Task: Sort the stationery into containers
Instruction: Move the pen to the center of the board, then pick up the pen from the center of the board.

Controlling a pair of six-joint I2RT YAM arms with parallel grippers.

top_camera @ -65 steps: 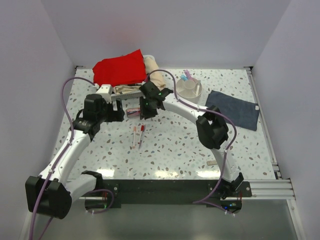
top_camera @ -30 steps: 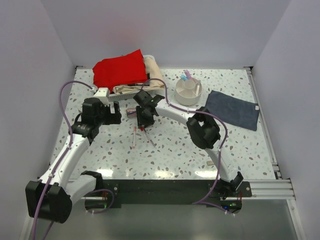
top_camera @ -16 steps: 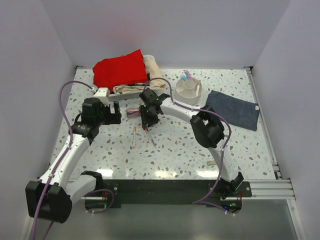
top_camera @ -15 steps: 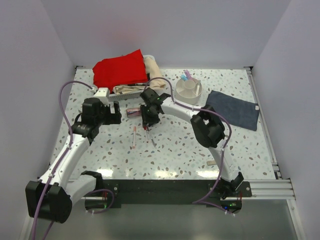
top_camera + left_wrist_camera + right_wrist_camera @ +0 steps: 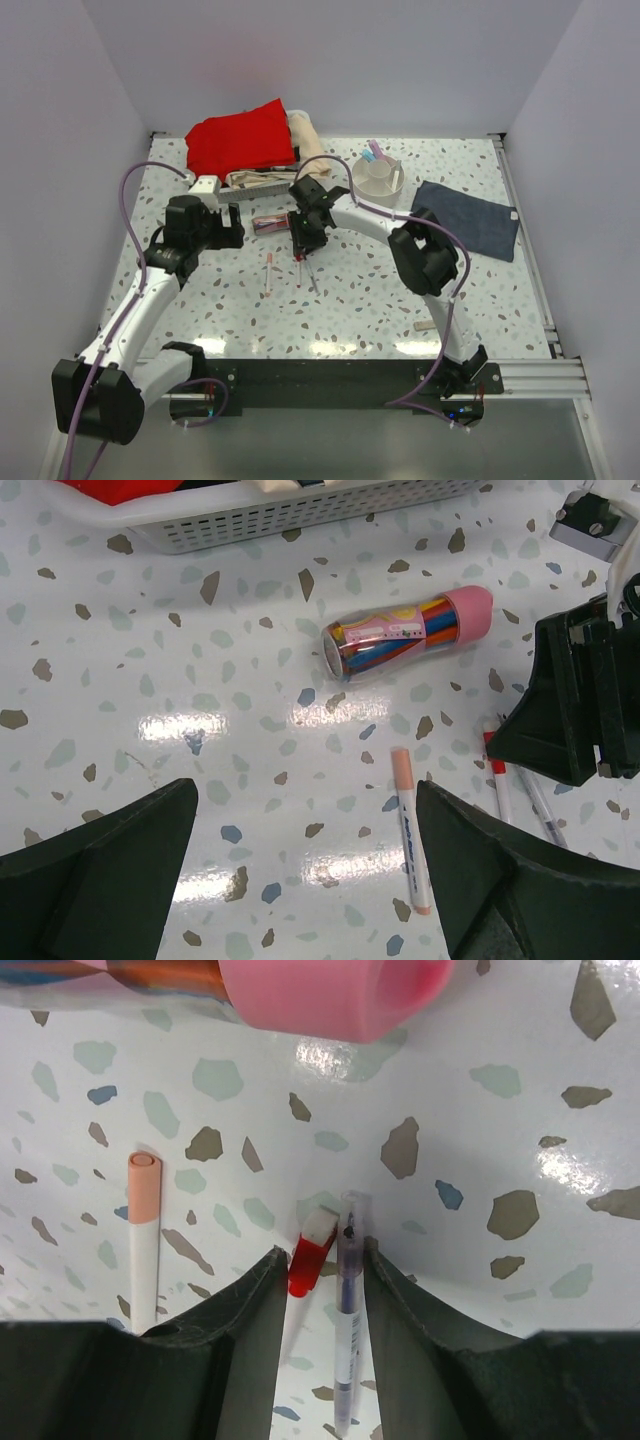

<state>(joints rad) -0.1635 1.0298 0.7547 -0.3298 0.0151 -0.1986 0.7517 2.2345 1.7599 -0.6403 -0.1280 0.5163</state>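
Enclosing the speckled tabletop (image 5: 350, 300) are plain pale walls (image 5: 350, 60).

Thin pens (image 5: 412, 845): three. Pink-capped tube (image 5: 405, 635): one. Eraser (image 5: 424, 326): one. White organiser (image 5: 371, 201): one. Mesh basket (image 5: 300, 515): one. Red cloth (image 5: 240, 138): one. Blue-grey cloth (image 5: 468, 218): one.

The tabletop (image 5: 200, 780) looked glossy, speckled like terrazzo. The tube (image 5: 405, 630) was clear smooth plastic, capped in glossy pink. The basket (image 5: 300, 515) was white perforated plastic, the pens (image 5: 347, 1290) smooth plastic, the red cloth (image 5: 240, 135) matt.
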